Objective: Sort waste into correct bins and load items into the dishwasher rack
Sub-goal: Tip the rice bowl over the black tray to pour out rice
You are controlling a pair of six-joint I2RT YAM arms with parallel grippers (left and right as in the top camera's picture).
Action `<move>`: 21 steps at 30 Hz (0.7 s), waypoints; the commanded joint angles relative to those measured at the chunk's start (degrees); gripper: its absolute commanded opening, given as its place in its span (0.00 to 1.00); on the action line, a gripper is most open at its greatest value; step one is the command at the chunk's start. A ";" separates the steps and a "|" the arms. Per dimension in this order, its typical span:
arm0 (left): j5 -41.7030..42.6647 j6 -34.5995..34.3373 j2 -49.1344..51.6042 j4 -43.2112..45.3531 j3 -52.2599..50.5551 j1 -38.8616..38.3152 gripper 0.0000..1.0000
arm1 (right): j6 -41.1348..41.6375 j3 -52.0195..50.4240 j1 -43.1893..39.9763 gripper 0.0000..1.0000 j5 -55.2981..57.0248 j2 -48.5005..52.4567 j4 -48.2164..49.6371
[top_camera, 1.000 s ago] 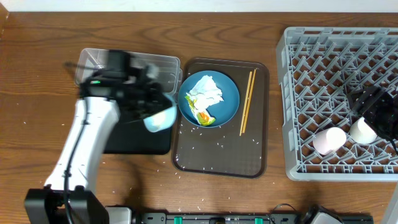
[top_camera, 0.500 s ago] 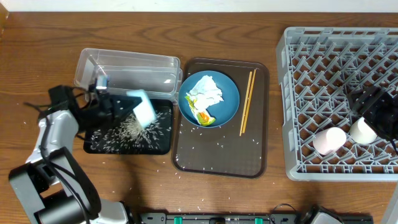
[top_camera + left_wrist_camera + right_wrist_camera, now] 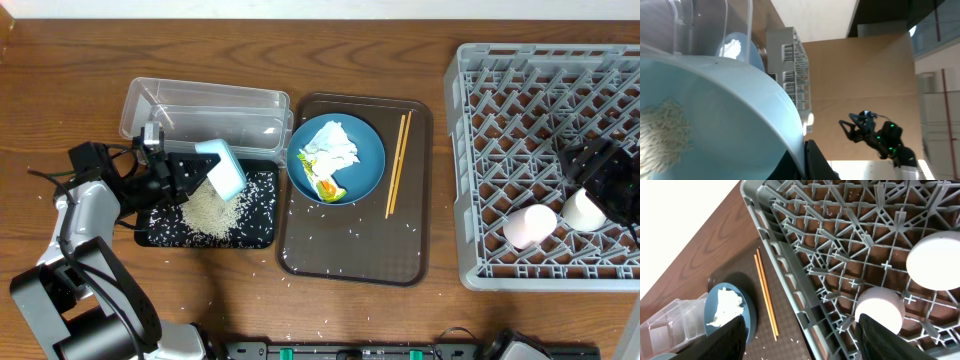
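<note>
I log left tool (image 3: 186, 170) clamped on tilted bowl (image 3: 226, 172) above black tray (image 3: 256, 228), rice (image 3: 208, 208) heaped below. Right tool (image 3: 802, 336) spread wide, empty.

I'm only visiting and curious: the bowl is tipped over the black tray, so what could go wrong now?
Falling rice could bounce past the black tray and its low rim; stray grains lie on the table. Some rice clings inside the tilted bowl, so it might reach the rack dirty.
</note>
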 commanded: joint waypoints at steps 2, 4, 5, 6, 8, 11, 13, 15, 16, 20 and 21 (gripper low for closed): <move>-2.08 -0.63 -0.04 0.17 -0.07 0.24 0.06 | -1.03 0.61 0.79 0.69 -0.24 0.15 -0.07; 2.69 -0.42 -0.59 -0.26 0.24 0.00 0.06 | -1.03 0.61 0.79 0.69 -0.24 0.15 -0.28; 1.68 1.40 -0.83 0.68 0.15 0.02 0.06 | -1.03 0.61 0.79 0.69 -0.24 0.17 -0.28; -1.66 1.90 -0.92 0.85 0.15 0.11 0.06 | -1.03 0.61 0.79 0.69 -0.24 0.17 -0.22; -5.31 -1.38 -0.55 0.39 0.09 0.13 0.06 | -0.96 0.61 0.79 0.68 -0.24 0.15 -0.02; -0.02 4.68 -0.37 -0.02 -0.28 -0.31 0.06 | -1.01 0.61 0.79 0.69 -0.24 0.15 -0.33; -8.70 1.38 -0.13 -0.24 -0.46 -0.31 0.06 | -1.01 0.61 0.79 0.69 -0.26 0.17 -0.24; -4.46 0.81 -0.09 -0.11 -1.49 -0.31 0.06 | -1.01 0.61 0.79 0.69 -0.24 0.15 -0.33; -1.88 3.13 -0.09 0.20 -1.77 -0.31 0.06 | -1.03 0.61 0.81 0.69 -0.24 0.17 -0.48; 2.75 2.10 -0.39 -1.53 -1.95 -0.55 0.06 | -0.85 0.61 0.79 0.69 -0.26 0.15 -0.50; 2.19 4.33 -0.70 -2.14 -1.92 -0.83 0.06 | -0.85 0.61 0.79 0.69 -0.26 0.15 -0.61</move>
